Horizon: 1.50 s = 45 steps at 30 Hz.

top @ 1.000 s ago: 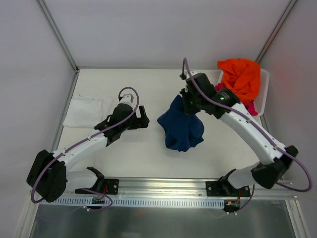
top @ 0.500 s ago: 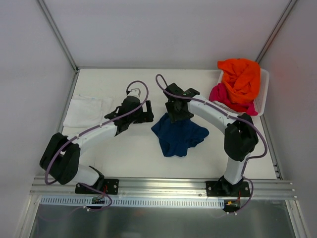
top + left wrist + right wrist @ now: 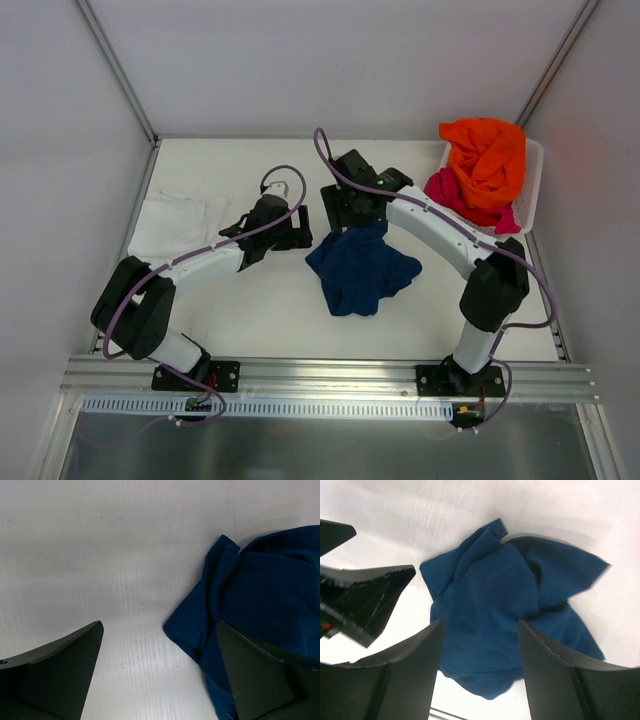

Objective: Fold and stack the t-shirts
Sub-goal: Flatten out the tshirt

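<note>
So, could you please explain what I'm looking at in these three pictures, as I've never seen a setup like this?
These are two robot arms bolted to the near edge of a white table. One picture looks down from above. The other two come from a small camera on each wrist, so the dark wedges there are that arm's own fingers. The left hand and the right hand are both open and hold nothing. Between them lies a crumpled navy blue cloth t-shirt. A flat white cloth lies on the left. On the right, a white plastic slatted basket holds an orange cloth t-shirt and a magenta-pink one.
</note>
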Motion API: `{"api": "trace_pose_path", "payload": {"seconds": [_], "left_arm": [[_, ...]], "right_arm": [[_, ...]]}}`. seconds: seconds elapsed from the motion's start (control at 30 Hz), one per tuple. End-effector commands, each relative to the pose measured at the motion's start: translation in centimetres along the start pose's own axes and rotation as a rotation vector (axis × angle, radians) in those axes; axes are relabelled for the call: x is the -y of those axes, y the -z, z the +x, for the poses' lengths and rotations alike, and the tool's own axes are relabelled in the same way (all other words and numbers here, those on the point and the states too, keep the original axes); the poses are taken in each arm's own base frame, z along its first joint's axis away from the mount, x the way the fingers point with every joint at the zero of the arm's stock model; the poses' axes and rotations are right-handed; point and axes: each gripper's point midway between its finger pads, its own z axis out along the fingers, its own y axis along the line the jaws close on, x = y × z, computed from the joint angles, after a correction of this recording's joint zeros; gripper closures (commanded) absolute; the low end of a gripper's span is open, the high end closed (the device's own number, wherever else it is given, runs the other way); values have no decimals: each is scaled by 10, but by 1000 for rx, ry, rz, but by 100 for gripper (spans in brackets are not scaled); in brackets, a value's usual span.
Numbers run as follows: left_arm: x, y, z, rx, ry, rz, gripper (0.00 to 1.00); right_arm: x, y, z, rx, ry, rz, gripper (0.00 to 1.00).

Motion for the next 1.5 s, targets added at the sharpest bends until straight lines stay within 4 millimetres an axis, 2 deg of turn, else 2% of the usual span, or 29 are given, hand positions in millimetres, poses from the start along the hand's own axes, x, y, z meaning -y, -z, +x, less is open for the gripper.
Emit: {"api": "trace_pose_path", "payload": {"seconds": [0.0, 0.13, 0.23, 0.37, 0.53, 0.57, 0.67, 0.93, 1.0, 1.07, 1.1, 1.13, 1.33, 1.47], "left_arm": [[-2, -1, 3, 15, 3, -9, 1], [-12, 1, 8, 18, 3, -41, 1], [-19, 5, 9, 35, 17, -68, 1], [-30, 13, 13, 49, 26, -103, 1], [-31, 20, 12, 60, 28, -100, 1], [-32, 20, 13, 59, 32, -101, 1], [-33, 25, 14, 64, 41, -98, 1], [-35, 35, 15, 82, 52, -84, 1], [-35, 40, 12, 98, 57, -81, 1], [-36, 43, 12, 104, 54, -81, 1], [-37, 44, 12, 105, 55, -84, 1], [-37, 44, 12, 106, 55, -85, 1], [-39, 45, 14, 102, 53, -90, 1], [-40, 46, 16, 99, 57, -90, 1]], "right_arm": [[-25, -26, 9, -52, 7, -99, 37], [-48, -34, 11, -75, 4, -195, 38], [-57, -44, 19, -113, 24, -210, 41], [-55, -50, 36, -147, 48, -178, 42], [-53, -54, 64, -238, 84, -129, 43], [-42, -56, 70, -254, 98, -64, 44], [-36, -57, 89, -296, 114, -6, 46], [-32, -63, 129, -382, 124, 42, 46], [-34, -64, 132, -380, 133, 52, 51], [-33, -64, 131, -368, 134, 69, 68], [-35, -62, 129, -360, 139, 65, 87], [-36, -62, 127, -355, 138, 62, 97], [-39, -54, 111, -309, 141, 60, 100], [-40, -35, 94, -254, 138, 52, 100]]}}
